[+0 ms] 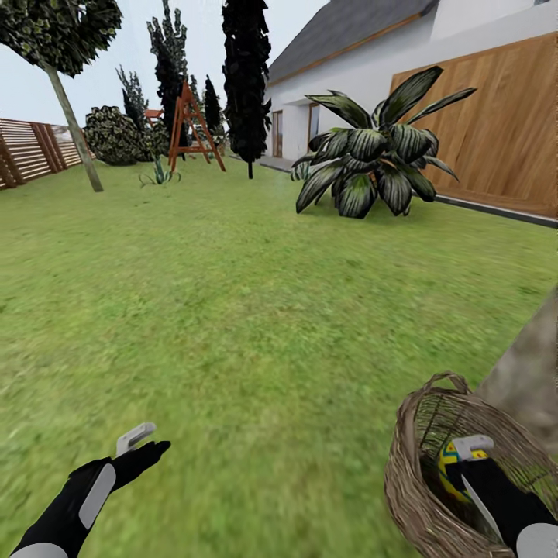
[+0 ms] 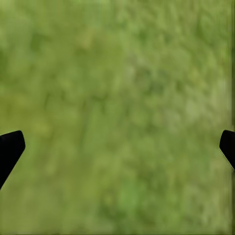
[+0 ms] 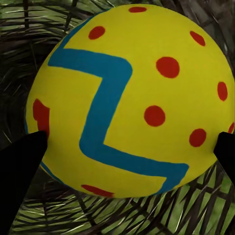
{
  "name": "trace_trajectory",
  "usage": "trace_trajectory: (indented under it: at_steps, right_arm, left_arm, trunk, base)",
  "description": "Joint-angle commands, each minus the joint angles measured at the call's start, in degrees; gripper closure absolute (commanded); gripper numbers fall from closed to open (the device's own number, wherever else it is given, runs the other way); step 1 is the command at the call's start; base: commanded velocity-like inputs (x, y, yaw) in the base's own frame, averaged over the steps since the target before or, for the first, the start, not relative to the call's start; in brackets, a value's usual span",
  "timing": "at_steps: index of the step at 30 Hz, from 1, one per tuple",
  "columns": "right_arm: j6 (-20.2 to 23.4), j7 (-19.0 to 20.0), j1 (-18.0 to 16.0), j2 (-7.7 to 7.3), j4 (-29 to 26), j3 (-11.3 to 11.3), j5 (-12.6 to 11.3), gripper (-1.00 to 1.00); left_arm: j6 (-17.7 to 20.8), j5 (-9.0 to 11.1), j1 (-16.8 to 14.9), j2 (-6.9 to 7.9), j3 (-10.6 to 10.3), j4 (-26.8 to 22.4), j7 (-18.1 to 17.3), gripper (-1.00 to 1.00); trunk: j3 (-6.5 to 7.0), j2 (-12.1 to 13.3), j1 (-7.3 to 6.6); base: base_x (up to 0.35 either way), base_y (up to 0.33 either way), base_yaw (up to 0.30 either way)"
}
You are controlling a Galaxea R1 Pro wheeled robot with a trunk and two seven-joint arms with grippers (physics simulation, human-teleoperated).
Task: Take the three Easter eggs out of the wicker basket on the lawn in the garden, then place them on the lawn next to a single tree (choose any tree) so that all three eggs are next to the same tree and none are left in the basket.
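The wicker basket [image 1: 404, 473] stands on the lawn [image 1: 256, 310] at the lower right, right beside the thick grey-brown trunk of the tree [image 1: 528, 380]. My right gripper [image 1: 470, 459] reaches down inside the basket. In the right wrist view, one Easter egg [image 3: 132, 98], yellow with red dots and a blue zigzag, sits between the right gripper's [image 3: 131, 147] fingertips, which press on its two sides. The same egg [image 1: 448, 462] peeks out beside the fingers in the head view. My left gripper [image 1: 144, 445] hangs open over bare grass [image 2: 117, 117], holding nothing.
A big broad-leaved plant [image 1: 372, 155] grows ahead on the right, in front of a wooden wall [image 1: 504, 132] and the white house [image 1: 349, 85]. Far off stand a thin-trunked tree [image 1: 74, 124], dark cypresses [image 1: 246, 85], a red frame [image 1: 190, 124] and a slatted fence [image 1: 31, 151].
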Motion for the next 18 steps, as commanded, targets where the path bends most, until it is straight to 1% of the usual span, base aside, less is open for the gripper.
trace_trajectory:
  at_steps: [1,16,18]
  right_arm:
    - [0.4,0.0,0.0,0.02,-0.1,0.2,0.5,1.00]
    - [0.3,-0.1,0.0,0.14,0.7,0.2,0.5,1.00]
    - [0.2,-0.1,0.0,0.27,0.8,0.2,0.5,1.00]
  left_arm:
    - [0.4,0.2,0.0,-0.06,0.2,-0.1,-0.2,-1.00]
    - [0.4,0.2,0.0,-0.11,0.2,-0.1,-0.2,-1.00]
    - [0.4,0.2,0.0,-0.34,0.2,-0.1,-0.2,-1.00]
  trunk:
    - [0.18,0.0,-0.03]
    - [3.50,0.2,-0.42]
    - [3.94,0.2,-0.47]
  base:
    - [0.000,0.000,0.000]
    - [0.000,0.000,0.000]
    - [-0.119,0.000,0.000]
